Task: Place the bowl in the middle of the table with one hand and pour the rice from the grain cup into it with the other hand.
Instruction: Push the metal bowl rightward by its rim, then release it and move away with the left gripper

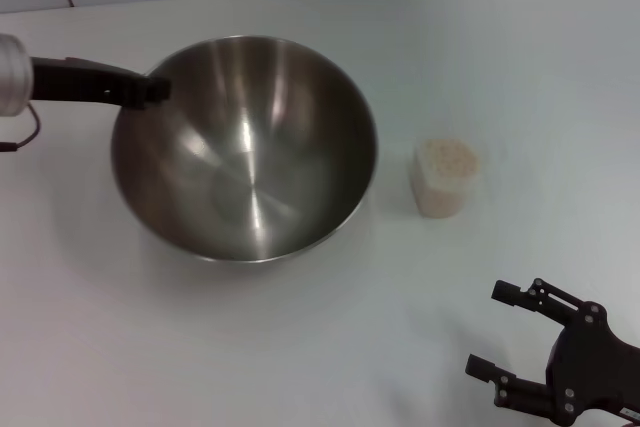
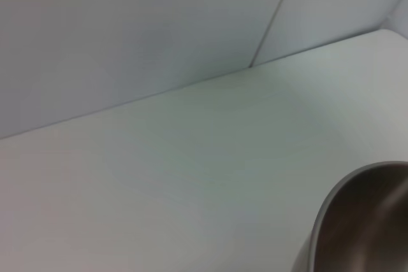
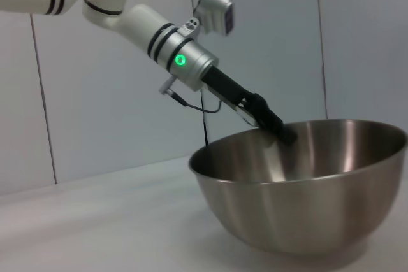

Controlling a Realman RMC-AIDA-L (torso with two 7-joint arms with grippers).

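At bowl (image 3: 299, 183) rim, left gripper (image 3: 285, 135) clamped

Head view: looking steeply down from above on the counter (image 1: 300, 347), taking in the whole bowl (image 1: 245, 147).
Left wrist view: sitting close at the bowl (image 2: 357, 221) rim, facing the far wall.
Right wrist view: looking level from low beside the counter (image 3: 95, 221), sharing the bowl (image 3: 306, 183).
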